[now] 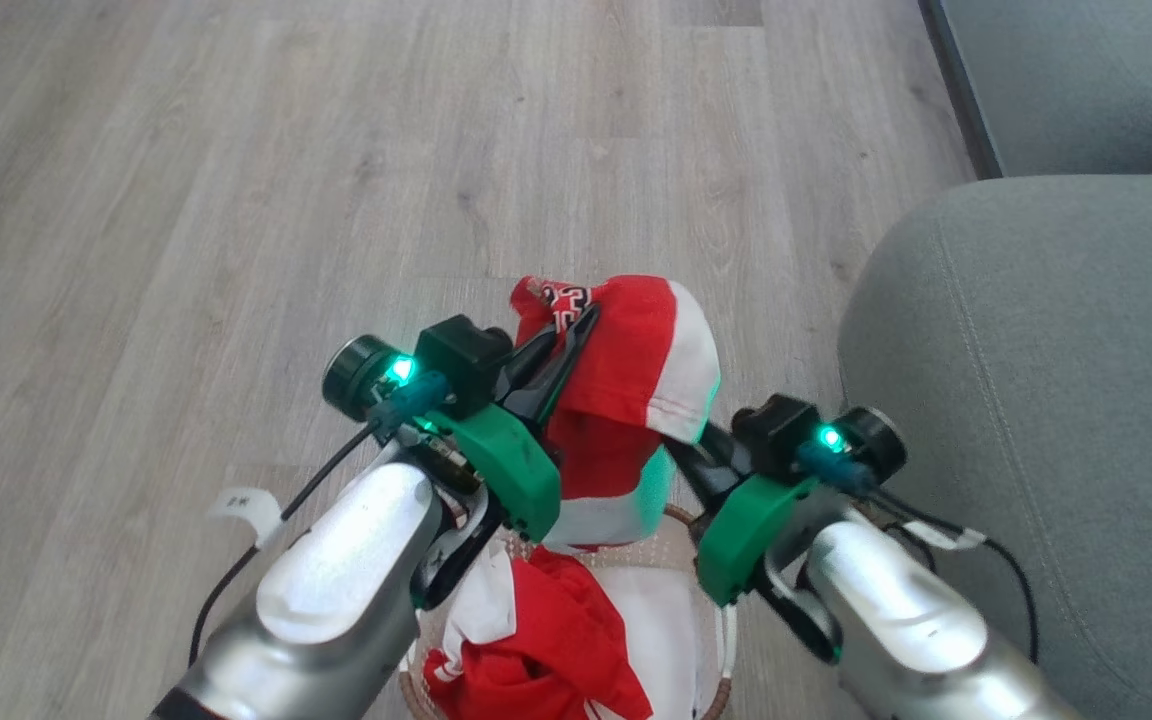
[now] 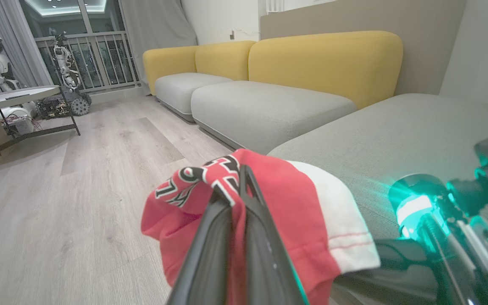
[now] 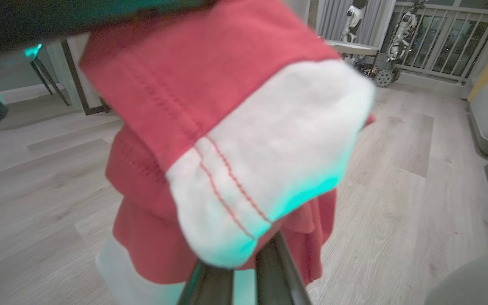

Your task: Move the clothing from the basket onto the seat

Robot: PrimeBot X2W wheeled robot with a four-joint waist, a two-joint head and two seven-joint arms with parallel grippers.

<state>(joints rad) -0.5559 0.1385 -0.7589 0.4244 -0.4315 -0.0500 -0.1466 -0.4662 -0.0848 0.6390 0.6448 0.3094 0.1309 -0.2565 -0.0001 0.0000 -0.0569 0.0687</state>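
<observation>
A red garment with a white panel [image 1: 636, 360] hangs lifted above the basket [image 1: 719, 690], and my left gripper [image 1: 584, 322] is shut on its printed top edge. The left wrist view shows the left gripper [image 2: 239, 171] with that red cloth [image 2: 295, 199] pinched between its two fingers. My right gripper [image 1: 686, 452] reaches in from the right, under the white hem. In the right wrist view the right gripper [image 3: 244, 256] is shut, its fingertips buried in the garment [image 3: 227, 106]. More red and white clothing [image 1: 546, 650] lies in the basket. The grey-green seat [image 1: 1036, 400] is just to the right.
Pale wood floor [image 1: 336, 200] stretches ahead and to the left. A second grey cushion [image 1: 1086, 80] lies beyond the seat. The left wrist view shows a yellow-backed sofa [image 2: 324, 59] and a low table [image 2: 15, 93] far across the room.
</observation>
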